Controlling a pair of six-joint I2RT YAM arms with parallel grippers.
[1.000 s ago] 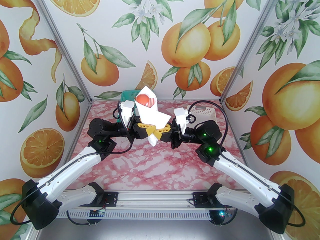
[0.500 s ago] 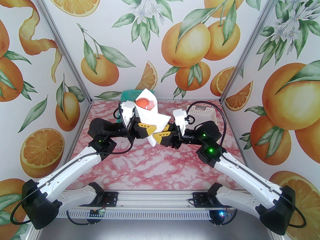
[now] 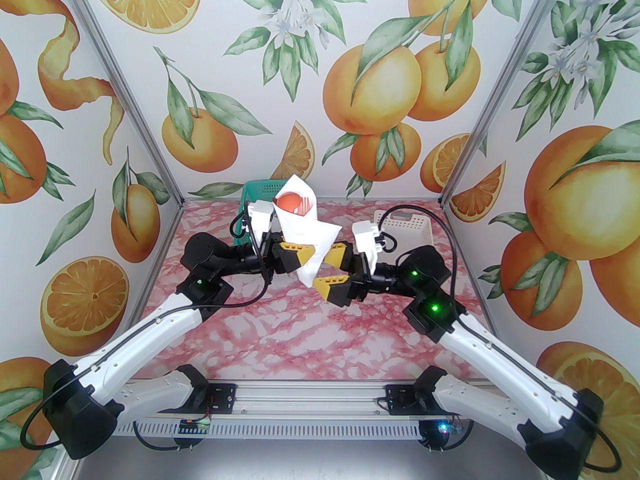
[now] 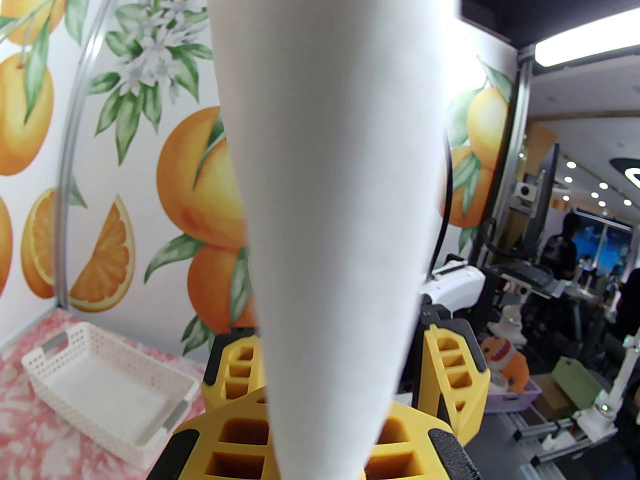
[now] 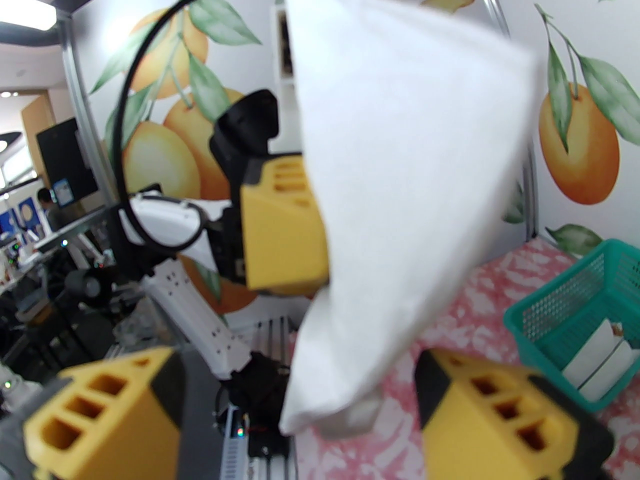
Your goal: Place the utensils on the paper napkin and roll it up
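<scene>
My right claw (image 3: 322,269) sits nearest, just below the centre of the overhead view. Its jaws are spread wide and grip nothing, with the tail of the roll hanging close by. Just above it, my left claw (image 3: 303,255) is pinched tight on the paper napkin (image 3: 306,230), which is wound into a cone and held up off the table (image 3: 320,328). At the cone's open mouth the utensils (image 3: 292,203) peek out: the orange spoon (image 3: 286,201) and the fork (image 3: 303,206). Farther back, at the table's far edge, stand a green basket (image 3: 252,190) and a white basket (image 3: 407,223).

I judge the roll light and soft, quick to crush or unwind, and the slim, smooth utensils could slip out of it. The narrow lower half, where the handles lie wrapped, looks like the place to hold.

A second ago my right claw was clamped on that lower part, crossing my left. Now it has let go and drawn back toward the lower right, and my left claw alone carries the roll.
</scene>
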